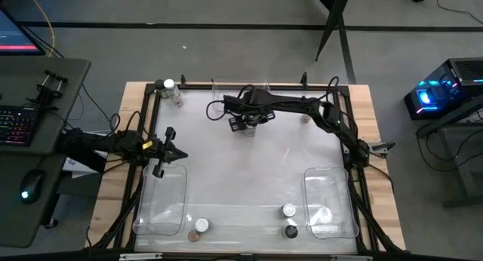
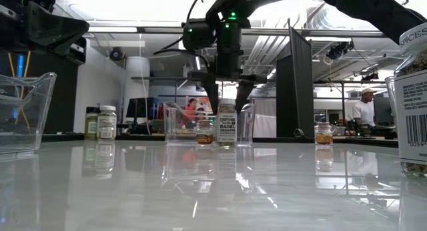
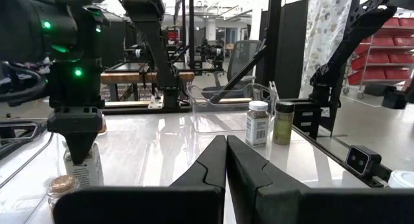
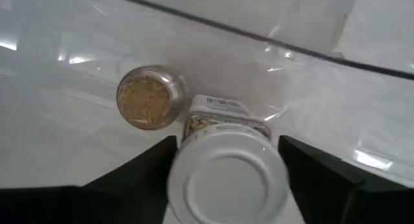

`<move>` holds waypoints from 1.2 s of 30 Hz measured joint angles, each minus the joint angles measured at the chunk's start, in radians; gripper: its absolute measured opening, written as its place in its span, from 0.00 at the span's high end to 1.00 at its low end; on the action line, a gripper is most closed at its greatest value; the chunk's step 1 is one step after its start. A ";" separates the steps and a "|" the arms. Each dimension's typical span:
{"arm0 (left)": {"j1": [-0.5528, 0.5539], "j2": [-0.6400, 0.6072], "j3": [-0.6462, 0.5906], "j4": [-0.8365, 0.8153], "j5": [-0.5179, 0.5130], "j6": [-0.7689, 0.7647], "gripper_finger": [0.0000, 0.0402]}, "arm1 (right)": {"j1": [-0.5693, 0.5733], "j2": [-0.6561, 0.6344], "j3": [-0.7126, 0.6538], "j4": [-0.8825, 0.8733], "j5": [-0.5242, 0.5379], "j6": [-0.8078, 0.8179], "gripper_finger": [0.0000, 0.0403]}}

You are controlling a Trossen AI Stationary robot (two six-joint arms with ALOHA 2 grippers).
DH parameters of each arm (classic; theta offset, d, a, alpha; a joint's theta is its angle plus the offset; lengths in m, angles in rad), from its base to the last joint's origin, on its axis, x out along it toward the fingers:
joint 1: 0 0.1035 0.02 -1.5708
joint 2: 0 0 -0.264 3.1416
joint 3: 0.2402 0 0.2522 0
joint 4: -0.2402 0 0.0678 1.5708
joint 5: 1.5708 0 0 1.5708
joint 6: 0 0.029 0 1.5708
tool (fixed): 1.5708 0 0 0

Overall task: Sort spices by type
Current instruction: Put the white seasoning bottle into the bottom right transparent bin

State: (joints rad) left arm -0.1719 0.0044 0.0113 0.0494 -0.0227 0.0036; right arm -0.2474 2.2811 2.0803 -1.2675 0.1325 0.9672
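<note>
Spices mostly sitting unsorted | right gripper straddling white-lidded jar, grip not clear yet | left gripper idling, clenched empty

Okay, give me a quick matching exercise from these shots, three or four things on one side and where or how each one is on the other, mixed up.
Things:
1. white-lidded jar
2. left gripper
3. tan-lidded jar
4. two jars

States:
a. standing together near a far corner of the table
b. between the right gripper's fingers
c. fingers pressed together, holding nothing
d. just beside the white-lidded jar

Pairs: 1-b, 2-c, 3-d, 4-a
</note>
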 joint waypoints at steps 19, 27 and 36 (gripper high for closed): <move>0.000 0.000 0.000 -0.003 0.000 0.000 1.00 | 0.155 -0.307 -0.001 -0.308 0.102 -0.184 0.51; 0.000 0.000 0.000 -0.002 0.000 0.000 1.00 | 0.470 -0.525 0.000 -0.300 -0.003 -0.165 0.51; 0.000 0.000 0.000 -0.001 0.000 0.000 1.00 | 0.785 -0.605 -0.256 -0.301 -0.181 0.151 0.51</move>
State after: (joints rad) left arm -0.1715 0.0044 0.0113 0.0483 -0.0231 0.0036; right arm 0.5378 1.6765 1.8244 -1.5690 -0.0489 1.1184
